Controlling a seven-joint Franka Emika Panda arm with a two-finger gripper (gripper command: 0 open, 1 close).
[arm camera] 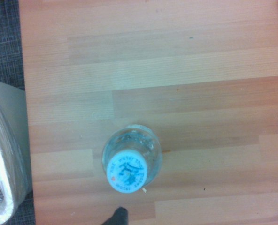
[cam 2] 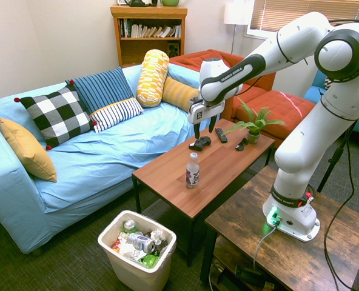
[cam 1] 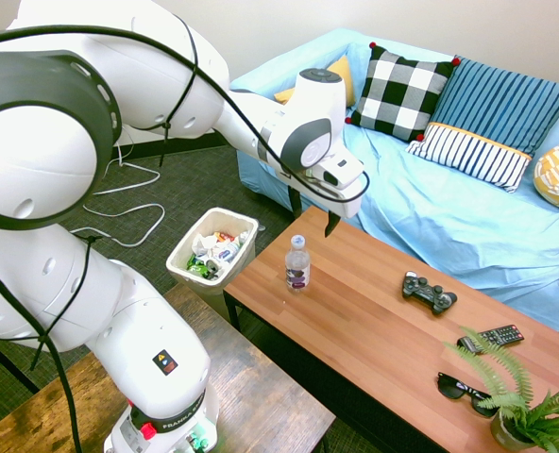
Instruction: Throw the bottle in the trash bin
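The bottle [cam 1: 297, 264], clear with a white cap and a dark purple label band, stands upright near the end of the wooden coffee table [cam 1: 374, 330]. My gripper [cam 1: 313, 213] hangs open just above it, a little toward the sofa, holding nothing. From the other side the bottle [cam 2: 193, 171] stands below the gripper [cam 2: 204, 130]. The wrist view looks straight down on the bottle's cap [arm camera: 127, 171]. The white trash bin [cam 1: 187, 238] sits on the floor beside that table end, holding cans and wrappers; its wall [cam 2: 128, 274] shows in the second exterior view and its edge [arm camera: 3, 178] in the wrist view.
Further along the table lie a game controller [cam 1: 429, 292], a remote [cam 1: 490, 336], sunglasses [cam 1: 464, 389] and a potted fern [cam 1: 530, 406]. A blue sofa [cam 1: 431, 208] with cushions runs behind the table. A darker wooden table [cam 2: 288, 254] bears the arm's base.
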